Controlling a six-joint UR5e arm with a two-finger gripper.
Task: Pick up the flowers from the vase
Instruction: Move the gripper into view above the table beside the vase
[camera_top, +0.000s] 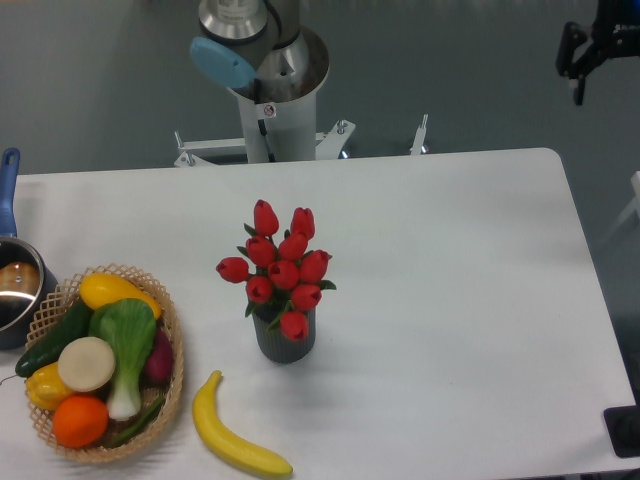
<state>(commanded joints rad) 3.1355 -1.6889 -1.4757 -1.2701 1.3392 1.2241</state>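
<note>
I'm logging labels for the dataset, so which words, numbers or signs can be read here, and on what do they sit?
No text can be read.
Small round red-and-white sticker on the robot base column: too small to make out.
Flowers, vase, banana, basket and pot: no markings visible.

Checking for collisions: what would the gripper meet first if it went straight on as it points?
The gripper, dark and partly cropped at top right, seems to point down. Its way looks free until perhaps the table near its far right corner; depth is unclear. The flowers are well off that line.
</note>
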